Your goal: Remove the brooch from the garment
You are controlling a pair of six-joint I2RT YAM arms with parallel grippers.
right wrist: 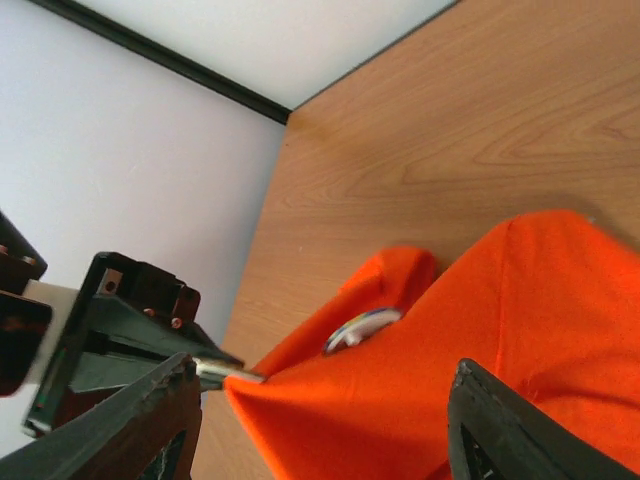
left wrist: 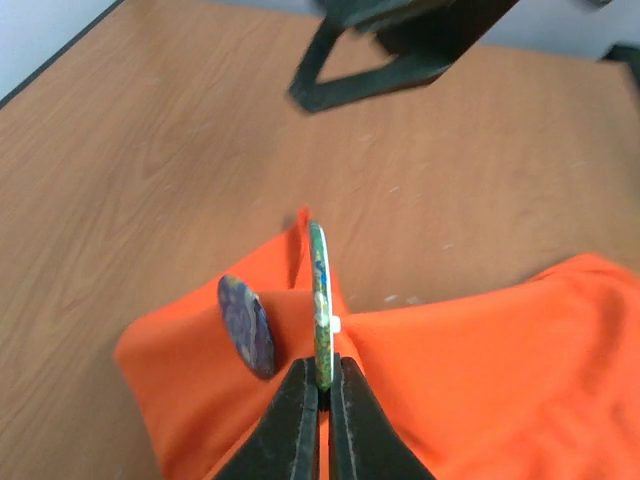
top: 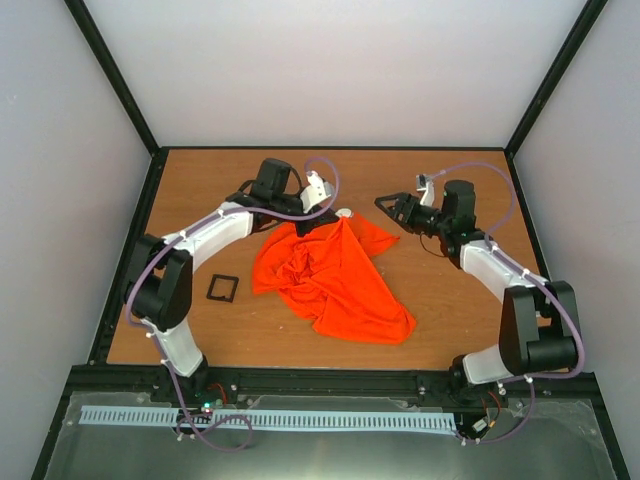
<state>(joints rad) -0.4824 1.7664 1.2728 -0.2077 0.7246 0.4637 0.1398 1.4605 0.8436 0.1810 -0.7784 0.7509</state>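
Brooch point(left wrist: 318, 300): a thin round disc with a greenish rim, seen edge-on and upright at the garment's far edge, where the cloth rises to a peak
Garment point(top: 335, 285): bright orange and crumpled; it spreads from the raised peak toward the near right, with its lower corner the nearest point to the arms' bases
Second disc point(left wrist: 246, 325): round with a blue-purple face, tilted on the cloth just left of the brooch; I cannot tell whether the two are joined
Left gripper point(left wrist: 320, 375): closed tight on the brooch's lower rim, the two dark fingers almost meeting around it, with garment cloth bunched right beneath them
Right gripper point(top: 388, 212): spread wide and holding nothing, just off the garment's far right corner and pointing at it; its fingers point(right wrist: 150, 420) frame the cloth without touching it
Edges: the garment's left border is folded and ragged, its right border runs straight down to the near corner
Open room: bare wood of the table point(top: 200, 190) shows on every side of the garment, widest to its left and right
Black square frame point(top: 221, 288): flat on the wood to the garment's left, apart from it
Left arm: bows out to the garment's left, the wrist turned in over its far edge
Right arm: bows out to the garment's right, the forearm angled in toward the far corner, the wrist level with the peak
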